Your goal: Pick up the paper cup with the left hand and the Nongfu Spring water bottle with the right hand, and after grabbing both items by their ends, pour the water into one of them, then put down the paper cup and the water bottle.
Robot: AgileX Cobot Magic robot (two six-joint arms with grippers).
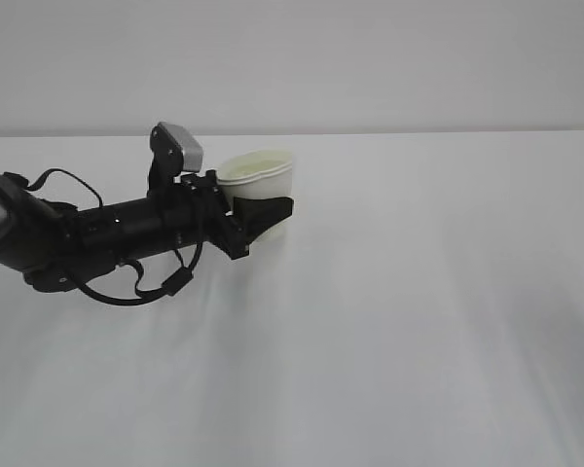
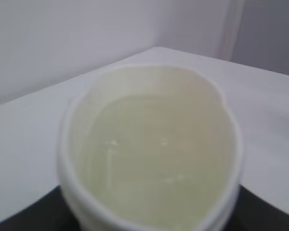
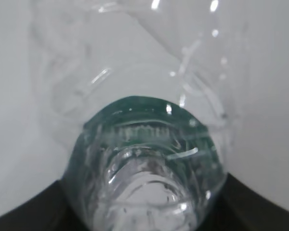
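Paper cup (image 1: 263, 180): holds water (image 2: 159, 163), left hand (image 1: 256, 216) jaws clamped on it | Nongfu Spring water bottle (image 3: 149, 159): between right-hand jaws

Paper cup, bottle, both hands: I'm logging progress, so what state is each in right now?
Paper cup: upright, held by the left hand, liquid inside, rim squeezed out of round.
Left hand: closed around the cup's side.
Water bottle: capless, gripped close under the right wrist camera.
Right hand: outside the exterior view, holding the bottle.
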